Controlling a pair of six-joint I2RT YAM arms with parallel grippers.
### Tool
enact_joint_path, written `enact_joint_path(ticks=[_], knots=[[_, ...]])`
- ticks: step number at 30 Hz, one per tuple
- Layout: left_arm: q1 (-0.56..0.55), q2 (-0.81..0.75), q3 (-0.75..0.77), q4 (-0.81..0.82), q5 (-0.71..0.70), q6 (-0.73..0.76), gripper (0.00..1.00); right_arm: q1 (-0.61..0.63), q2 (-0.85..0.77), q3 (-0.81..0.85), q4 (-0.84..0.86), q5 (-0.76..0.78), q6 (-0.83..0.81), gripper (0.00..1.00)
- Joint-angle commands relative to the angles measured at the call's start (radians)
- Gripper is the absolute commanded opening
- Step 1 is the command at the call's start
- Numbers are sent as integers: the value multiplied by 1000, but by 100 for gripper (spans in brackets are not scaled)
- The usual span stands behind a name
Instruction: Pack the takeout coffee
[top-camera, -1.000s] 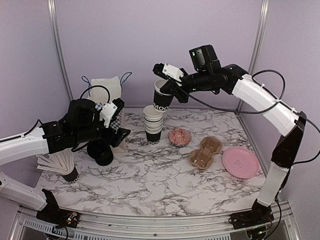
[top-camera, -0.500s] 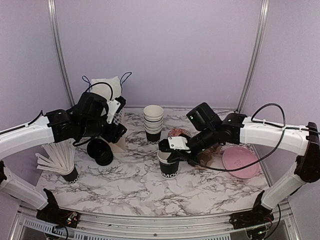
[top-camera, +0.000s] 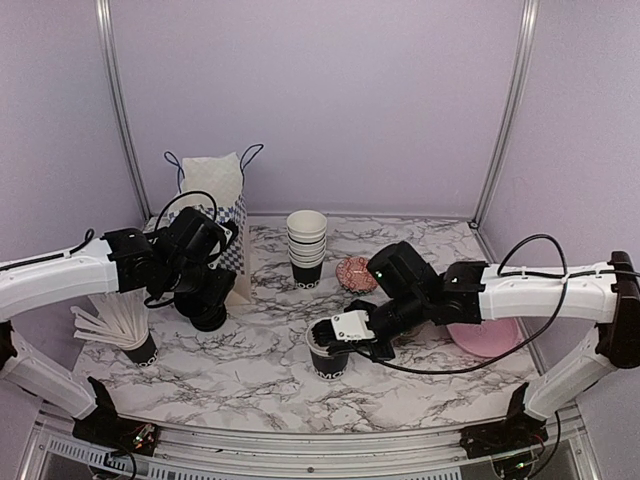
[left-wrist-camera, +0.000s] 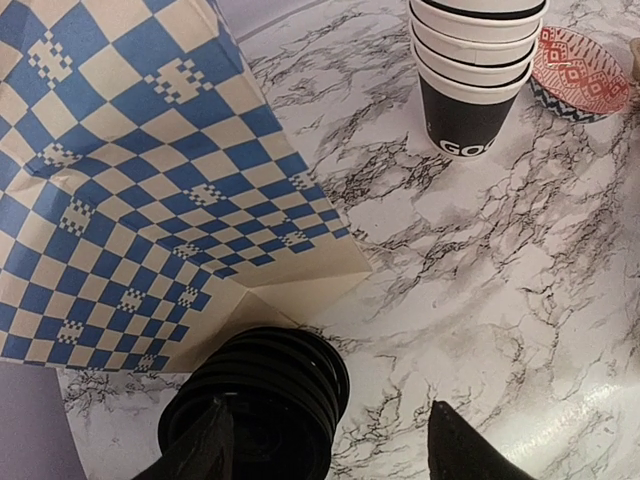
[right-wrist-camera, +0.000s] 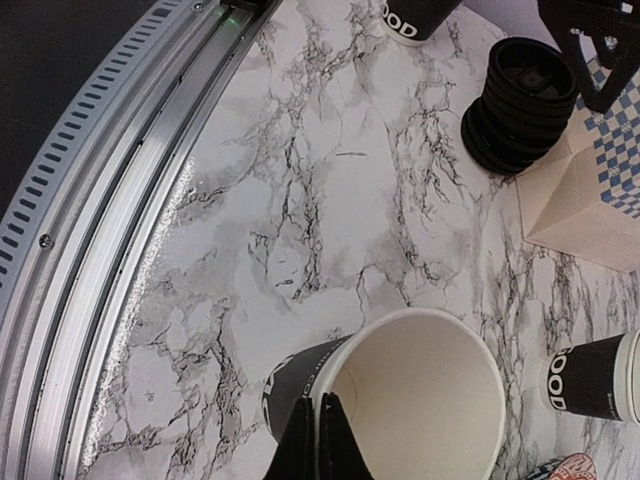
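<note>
The takeout coffee cup (top-camera: 328, 364) is a black paper cup with white print, held lidless just above the marble table's front centre. My right gripper (top-camera: 338, 333) is shut on its near rim, one finger inside and one outside. The right wrist view shows the cup's white inside (right-wrist-camera: 425, 400) and the pinching right gripper (right-wrist-camera: 322, 408). A stack of black lids (top-camera: 208, 312) sits at the left by the bag. My left gripper (top-camera: 205, 292) hovers open just above it. In the left wrist view the left gripper (left-wrist-camera: 335, 442) has one finger over the lid stack (left-wrist-camera: 270, 385) and the other over bare table.
A blue-checked paper bag (top-camera: 215, 190) stands at the back left, beside the lids. A stack of white-rimmed cups (top-camera: 306, 245) and a red patterned bowl (top-camera: 358, 272) are mid-table. A pink plate (top-camera: 490, 338) lies right. A cup of wooden stirrers (top-camera: 118, 328) sits far left.
My right arm swung the cup down from high above the cup stack to just above the table's front centre. My left gripper dropped onto the lid stack and its jaws narrowed.
</note>
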Motion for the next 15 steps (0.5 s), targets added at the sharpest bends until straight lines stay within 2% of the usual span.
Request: enact_joint_path(ticks=[1, 5, 11, 15], knots=[[-3, 25, -7, -51, -46, -28, 66, 32, -13, -15, 54, -12, -5, 0], [-2, 27, -25, -58, -84, -33, 60, 35, 11, -7, 48, -10, -14, 1], [-2, 42, -39, -74, -91, -28, 55, 35, 20, 23, -2, -59, -33, 17], [-2, 44, -42, -84, -90, -36, 55, 34, -1, 71, -102, -93, -62, 28]])
